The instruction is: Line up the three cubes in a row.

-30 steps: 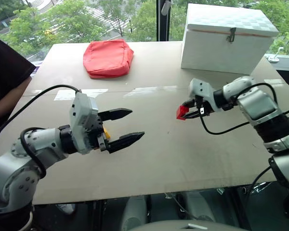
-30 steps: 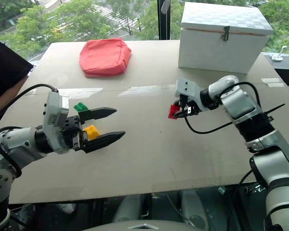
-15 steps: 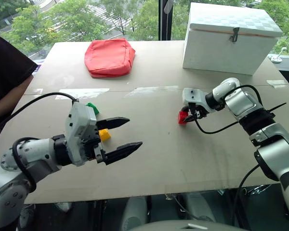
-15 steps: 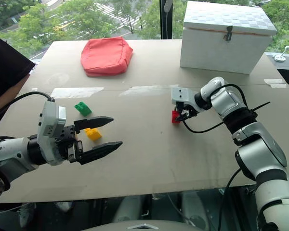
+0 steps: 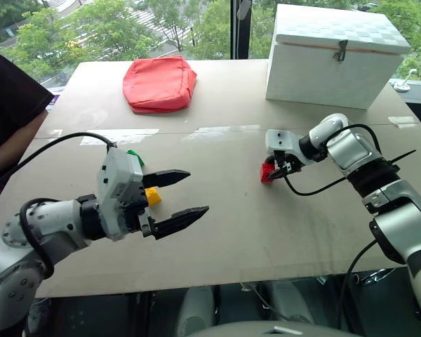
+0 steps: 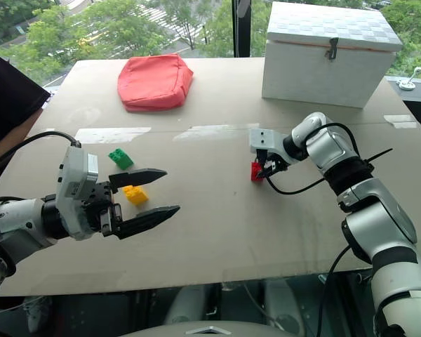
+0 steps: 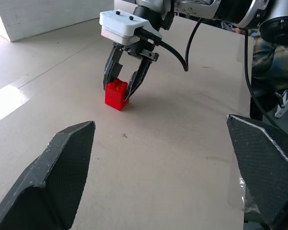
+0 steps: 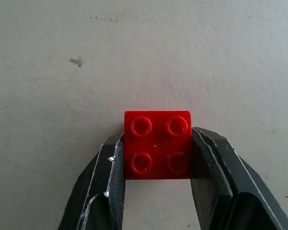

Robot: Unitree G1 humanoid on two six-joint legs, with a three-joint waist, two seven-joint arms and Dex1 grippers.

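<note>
The red cube point(image 7: 116, 93) sits on the table point(image 5: 281, 232), studs up, right of centre, with the right gripper point(image 7: 125, 88) straddling it from above. In the right wrist view its two fingers point(image 8: 108, 177) flank the brick's sides, and I cannot tell whether they press it or have just let go; the brick's base looks flat on the table, so this reads as the moment of setting it down (a release, by my judgement, not a pickup).

The green cube point(image 6: 119, 158) and yellow cube point(image 6: 134, 194) lie close together on the left side of the table, well apart from the red one. The left gripper point(image 6: 153, 193) hovers above the table just beside the yellow cube, fingers spread wide and holding nothing.

So one brick appears placed and two are not yet in line with it. The next move calls for the right gripper to lift straight off without nudging the red cube, then for one of the other two to be brought over and set beside it, edges squared to start the row.
</note>
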